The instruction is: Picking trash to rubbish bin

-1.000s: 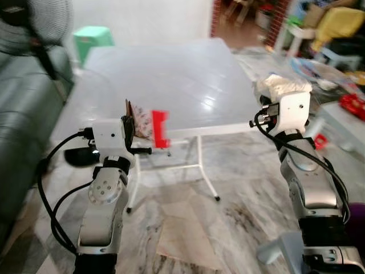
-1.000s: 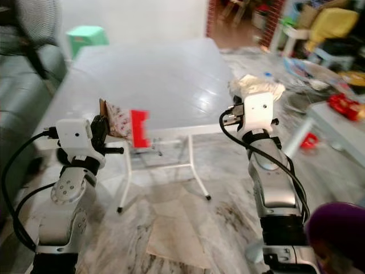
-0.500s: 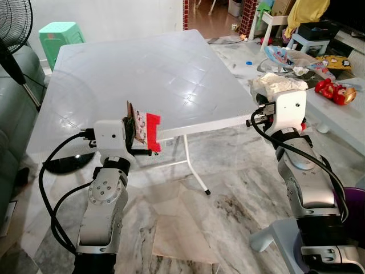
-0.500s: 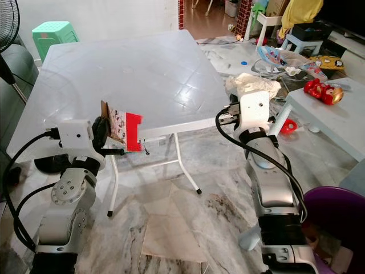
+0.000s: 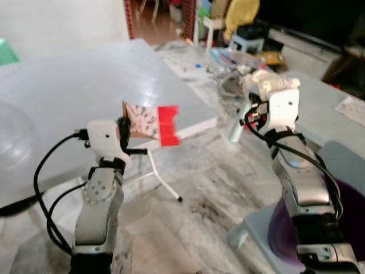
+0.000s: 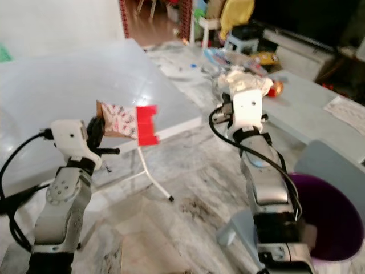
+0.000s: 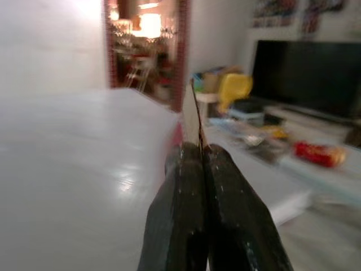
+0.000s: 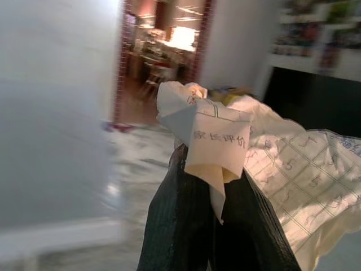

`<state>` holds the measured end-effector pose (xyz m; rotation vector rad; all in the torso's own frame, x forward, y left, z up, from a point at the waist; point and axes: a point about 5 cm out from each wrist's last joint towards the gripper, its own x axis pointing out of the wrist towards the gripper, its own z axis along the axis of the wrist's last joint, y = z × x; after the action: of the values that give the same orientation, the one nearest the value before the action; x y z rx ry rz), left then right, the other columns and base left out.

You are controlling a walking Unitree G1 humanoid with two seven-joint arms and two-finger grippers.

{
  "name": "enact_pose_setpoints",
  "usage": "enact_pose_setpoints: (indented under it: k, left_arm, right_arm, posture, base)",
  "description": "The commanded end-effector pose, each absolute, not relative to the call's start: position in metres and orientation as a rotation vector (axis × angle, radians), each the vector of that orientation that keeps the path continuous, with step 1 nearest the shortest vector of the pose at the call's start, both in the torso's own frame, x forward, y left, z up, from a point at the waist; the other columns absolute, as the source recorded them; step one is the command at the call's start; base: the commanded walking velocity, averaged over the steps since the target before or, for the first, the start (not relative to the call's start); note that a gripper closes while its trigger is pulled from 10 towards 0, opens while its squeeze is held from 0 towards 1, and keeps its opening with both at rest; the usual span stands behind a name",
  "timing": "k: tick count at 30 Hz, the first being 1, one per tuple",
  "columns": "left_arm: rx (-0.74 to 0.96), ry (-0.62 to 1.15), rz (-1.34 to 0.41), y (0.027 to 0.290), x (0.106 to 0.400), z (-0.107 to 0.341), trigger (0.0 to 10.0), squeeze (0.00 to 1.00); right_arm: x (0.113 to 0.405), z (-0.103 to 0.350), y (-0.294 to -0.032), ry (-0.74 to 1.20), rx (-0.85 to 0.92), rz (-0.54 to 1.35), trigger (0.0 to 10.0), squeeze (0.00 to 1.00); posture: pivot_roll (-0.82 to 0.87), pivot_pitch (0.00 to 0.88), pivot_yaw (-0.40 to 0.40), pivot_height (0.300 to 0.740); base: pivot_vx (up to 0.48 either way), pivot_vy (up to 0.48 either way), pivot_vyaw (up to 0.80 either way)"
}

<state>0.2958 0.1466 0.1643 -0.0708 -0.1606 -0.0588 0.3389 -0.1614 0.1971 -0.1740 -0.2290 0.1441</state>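
Note:
My left gripper (image 5: 123,127) is shut on a flat packet (image 5: 153,122), patterned with a red end, held up over the white table's near edge. In the left wrist view the packet (image 7: 194,116) stands edge-on above the closed fingers (image 7: 186,192). My right gripper (image 5: 255,108) is shut on a crumpled white paper (image 5: 268,84), raised at chest height; printed squares show on the paper (image 8: 282,164) in the right wrist view. A purple rubbish bin (image 6: 328,225) stands on a pale stool at the lower right, below and right of my right arm.
The white folding table (image 5: 63,85) stretches to my left and front. A low grey table (image 6: 311,111) with clutter is at the right, a dark TV (image 7: 307,73) behind it. A pale stool (image 5: 254,234) sits under the bin on marble floor (image 5: 199,194).
The view has swung to the right, bringing the purple bin and low table closer into sight. Both grippers keep their holds on packet and paper in the same raised pose.

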Motion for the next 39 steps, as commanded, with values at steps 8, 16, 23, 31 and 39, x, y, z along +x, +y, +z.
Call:
enact_pose_setpoints:
  k: [8, 16, 23, 31, 39]
  left_arm:
    - [-0.056, -0.177, -0.074, 0.1464, 0.2971, 0.1688, 10.0, 0.00]
    - [-0.047, -0.178, -0.067, 0.1480, 0.2983, 0.1697, 10.0, 0.00]
    - [-0.048, -0.178, -0.068, 0.1488, 0.2979, 0.1698, 10.0, 0.00]
    - [-0.051, -0.181, -0.081, 0.1464, 0.2988, 0.1706, 10.0, 0.00]
    - [-0.051, -0.174, -0.084, 0.1457, 0.2988, 0.1699, 10.0, 0.00]
  right_arm:
    - [0.3395, 0.2019, -0.1652, -0.243, -0.174, 0.123, 10.0, 0.00]
    - [0.3399, 0.2022, -0.1664, -0.242, -0.175, 0.119, 10.0, 0.00]
    - [0.3395, 0.2018, -0.1668, -0.241, -0.173, 0.116, 10.0, 0.00]
    - [0.3392, 0.2021, -0.1699, -0.241, -0.174, 0.104, 10.0, 0.00]
    - [0.3386, 0.2021, -0.1709, -0.242, -0.171, 0.098, 10.0, 0.00]
  posture:
    - [0.01, 0.018, 0.004, 0.740]
    - [0.01, 0.020, 0.006, 0.740]
    - [0.01, 0.023, 0.008, 0.740]
    - [0.01, 0.026, 0.011, 0.740]
    - [0.00, 0.030, 0.016, 0.740]
  base:
    - [0.000, 0.000, -0.79]
    - [0.000, 0.000, -0.79]
    - [0.000, 0.000, -0.79]
    - [0.000, 0.000, -0.79]
    - [0.000, 0.000, -0.49]
